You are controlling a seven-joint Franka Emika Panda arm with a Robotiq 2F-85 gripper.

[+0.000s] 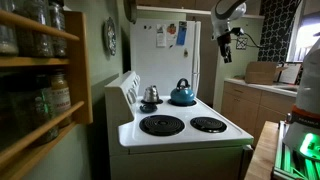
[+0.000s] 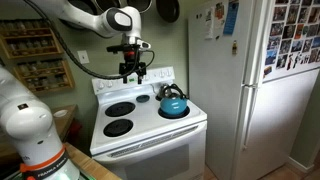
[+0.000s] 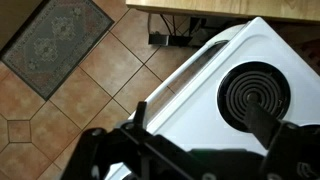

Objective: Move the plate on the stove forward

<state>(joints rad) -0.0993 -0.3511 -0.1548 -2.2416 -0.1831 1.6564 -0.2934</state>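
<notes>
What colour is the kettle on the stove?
Blue. The kettle shows best in an exterior view.

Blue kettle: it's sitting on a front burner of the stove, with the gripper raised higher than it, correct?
Yes. The blue kettle sits on a front burner of the stove. The exterior view shows the other front burner bare. The rest holds: the gripper is raised higher than the kettle.
</notes>
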